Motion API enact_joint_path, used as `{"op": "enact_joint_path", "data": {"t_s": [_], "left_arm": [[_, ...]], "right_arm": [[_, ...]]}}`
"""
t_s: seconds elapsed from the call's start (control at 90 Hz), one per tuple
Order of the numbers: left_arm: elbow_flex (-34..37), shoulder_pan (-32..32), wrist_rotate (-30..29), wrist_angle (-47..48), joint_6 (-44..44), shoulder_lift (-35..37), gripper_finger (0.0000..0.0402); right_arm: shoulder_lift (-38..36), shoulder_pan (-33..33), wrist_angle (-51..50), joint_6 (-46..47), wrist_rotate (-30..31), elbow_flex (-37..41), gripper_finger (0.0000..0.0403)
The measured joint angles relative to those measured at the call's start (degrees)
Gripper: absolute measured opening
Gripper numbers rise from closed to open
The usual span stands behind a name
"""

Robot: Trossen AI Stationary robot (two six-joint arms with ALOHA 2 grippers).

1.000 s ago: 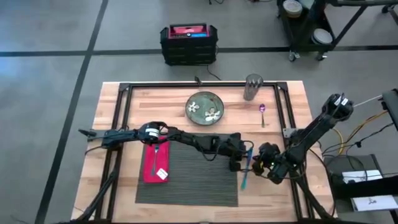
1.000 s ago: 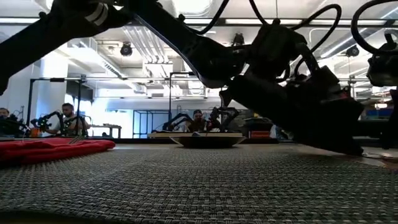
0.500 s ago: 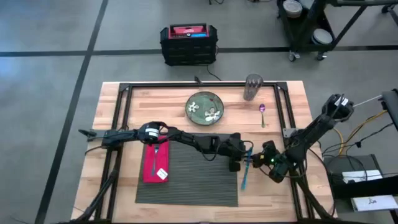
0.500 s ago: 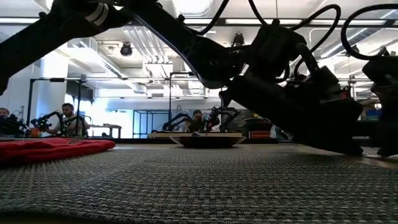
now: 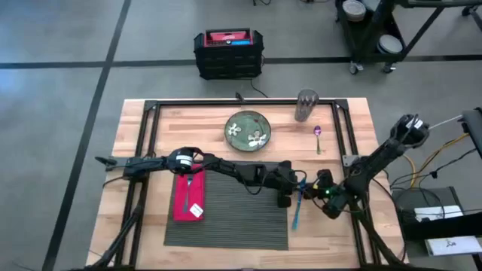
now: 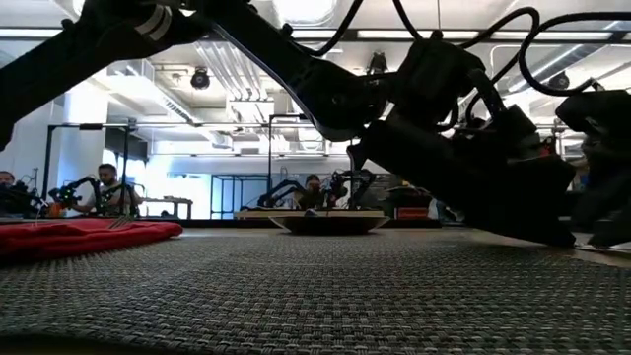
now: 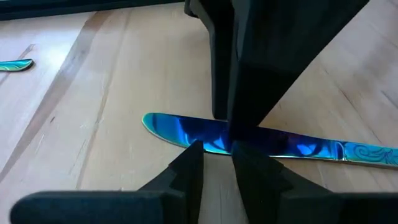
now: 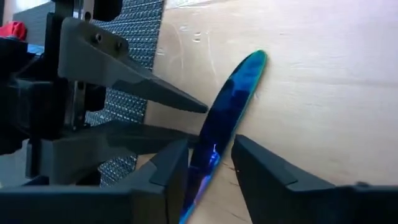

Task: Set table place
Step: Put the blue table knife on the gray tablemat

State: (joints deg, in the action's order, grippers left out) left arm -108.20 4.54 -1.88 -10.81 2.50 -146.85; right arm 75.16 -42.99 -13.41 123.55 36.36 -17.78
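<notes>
A blue knife (image 5: 297, 205) lies flat on the bare wood table (image 5: 331, 150), just right of the dark grey placemat (image 5: 226, 218), with its blade tip (image 8: 256, 62) toward the far edge. My left gripper (image 5: 290, 192) reaches across the placemat. It is open by a narrow gap, and its fingertips (image 8: 198, 109) are at the blade's placemat side. My right gripper (image 8: 210, 146) is open, coming from the table's right. Its two fingers stand on either side of the blade (image 7: 186, 132). My left gripper has its fingertips (image 7: 194, 149) at the blade's edge, slanting down from the placemat side; I cannot tell whether they touch it. My right gripper has one finger (image 8: 171, 165) on each side of the blade and lies along the knife; I cannot tell whether it touches the blade.
A green patterned plate (image 5: 249, 129) sits far of the placemat. A metal cup (image 5: 306, 105) and a spoon (image 5: 318, 138) are at the far right. A red napkin (image 5: 188, 197) lies on the placemat's left part. Black rails (image 5: 346, 143) frame the table.
My right gripper has come down at the knife. The knife and my left gripper have stayed where they were.
</notes>
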Motion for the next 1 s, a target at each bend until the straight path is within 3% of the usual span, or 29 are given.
{"op": "enact_joint_path", "data": {"t_s": [0.5,1.0], "left_arm": [[0.09,-0.02,0.01,-0.13,0.02,-0.02,0.0075],[0.13,-0.02,1.34,-4.04,0.42,-2.35,0.0075]], "right_arm": [[1.67,2.05,3.83,-1.86,0.73,0.15,0.0103],[1.99,3.73,4.70,-2.15,1.37,0.24,0.0059]]}}
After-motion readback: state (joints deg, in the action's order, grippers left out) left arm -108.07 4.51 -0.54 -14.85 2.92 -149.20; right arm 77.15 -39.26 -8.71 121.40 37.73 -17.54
